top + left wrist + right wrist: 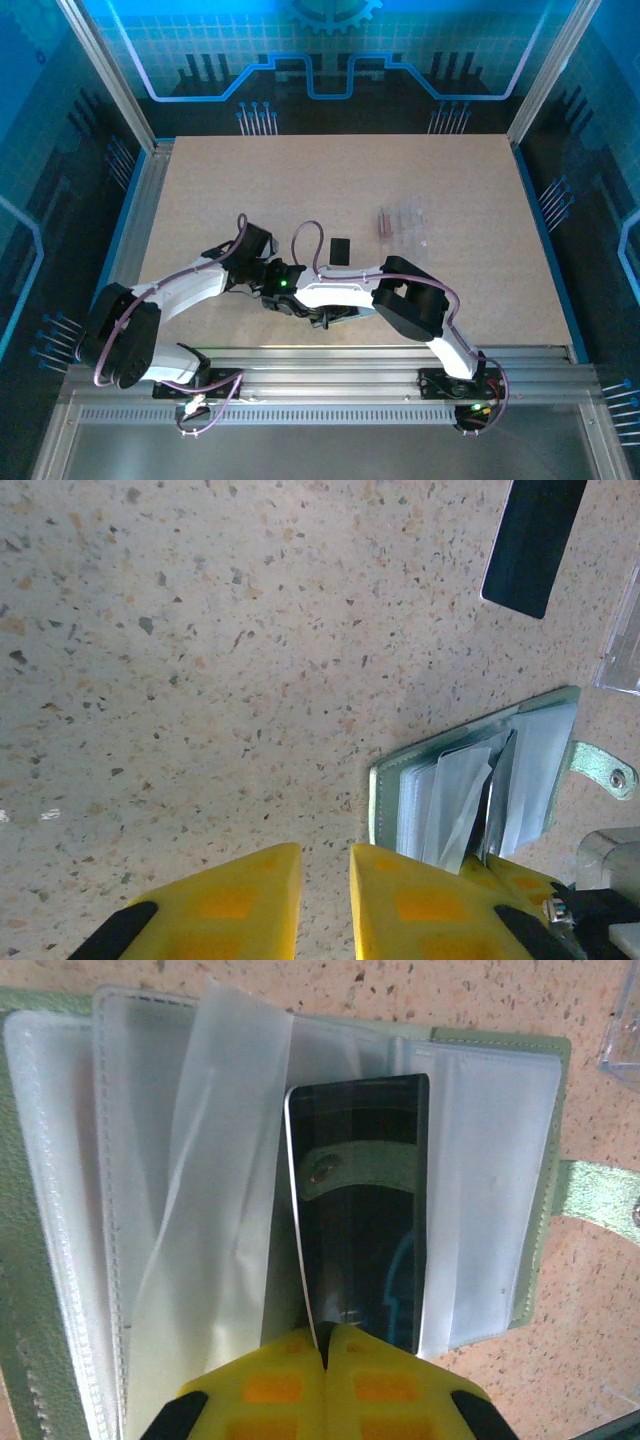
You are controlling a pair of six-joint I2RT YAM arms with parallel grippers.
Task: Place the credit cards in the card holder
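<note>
Right claw (325, 1335) is clamped shut on the near short edge of a black glossy plastic card (365, 1200). The card's long axis runs straight up the frame away from the claw. It is over the middle of the open pale green wallet-style card holder (40, 1340), between the loose clear sleeves on the left and the flat pocket on the right.

The move turns on one thing: the card's far short edge has to meet a sleeve mouth, and the holder lies directly ahead of the claw along that same axis (so a push along the card, I'd judge). I can't tell which sleeve is the target, or whether the card is already partly in one. A green strap shape crossing the card could be a reflection or the real tab.

Left claw (325, 855) sits low at the bottom edge of the left wrist view, jaws a little apart with bare table (200, 680) showing in the gap and nothing between them. The holder (385, 800) is just to its right. One finger overlaps the holder's lower-left corner, contact unclear.

A second black flat card (340, 250) lies loose on the table, centre of the top view, above both wrists. A clear rigid plastic case (408, 220) is to its upper right, with a small reddish strip (385, 220) at its left edge (maybe the red card, too small to say). The arms hide both claws' tips from above.
</note>
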